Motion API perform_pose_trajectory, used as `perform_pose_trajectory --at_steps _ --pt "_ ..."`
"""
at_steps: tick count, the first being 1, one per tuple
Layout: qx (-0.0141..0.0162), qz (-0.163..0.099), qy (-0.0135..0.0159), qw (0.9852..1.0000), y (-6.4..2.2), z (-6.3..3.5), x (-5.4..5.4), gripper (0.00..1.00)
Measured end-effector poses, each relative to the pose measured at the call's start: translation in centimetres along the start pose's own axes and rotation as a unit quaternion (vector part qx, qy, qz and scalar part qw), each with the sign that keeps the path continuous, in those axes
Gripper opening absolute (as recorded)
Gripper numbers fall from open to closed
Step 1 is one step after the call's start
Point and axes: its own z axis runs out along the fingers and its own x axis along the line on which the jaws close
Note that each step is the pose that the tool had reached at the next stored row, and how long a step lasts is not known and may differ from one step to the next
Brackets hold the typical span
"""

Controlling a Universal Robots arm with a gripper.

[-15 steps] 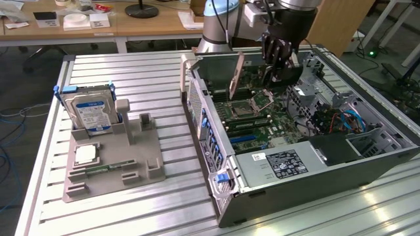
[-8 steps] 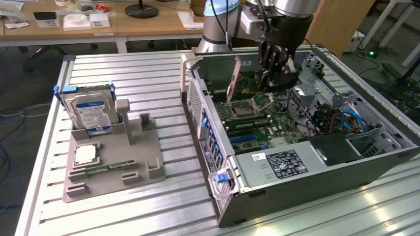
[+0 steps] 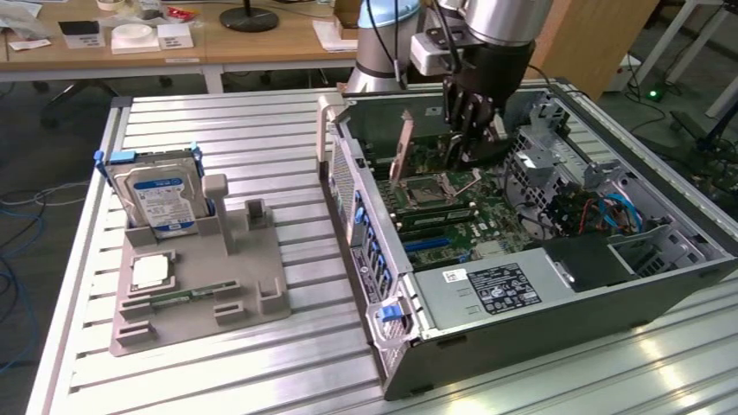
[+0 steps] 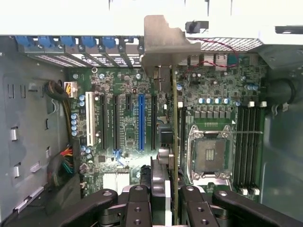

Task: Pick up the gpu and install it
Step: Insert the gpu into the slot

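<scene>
Bright, even overhead light. Glare streaks on table [image 3: 645,363] slats beside case [image 3: 554,328]. Wrist view: case edge [image 4: 71,19] blown white; interior evenly lit, soft shadows.

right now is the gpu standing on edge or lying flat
On edge: the gpu shows as a thin line over the motherboard, clamped in the gripper. Seated in a slot: cannot tell.

A: What sits beside the case [image 3: 554,294]?

B: To the exterior view's left of it, a grey holder [image 3: 231,259] on the slatted table [image 3: 231,130], with a hard drive [image 3: 162,199] upright in it.

A: Anything else on the holder?

B: A chip [image 3: 152,272] lying flat and a green memory stick [image 3: 185,296].

A: Inside the case?

B: A motherboard [image 3: 461,229] with a CPU socket [image 4: 208,153] and a blue slot [image 4: 140,120]. Beyond the case stands a wooden desk [image 3: 265,43].
</scene>
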Motion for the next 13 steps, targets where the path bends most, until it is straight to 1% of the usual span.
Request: perform_pose_trajectory --at_steps 6,9,13 --pt "-0.0001 -0.004 -0.0006 1.0000 0.09 0.96 0.7 0.28" --pt "-0.0001 -0.005 -0.0006 1.0000 0.29 1.19 0.8 0.28" --pt "0.0001 0.002 -0.0003 1.0000 0.49 1.88 0.8 0.28"
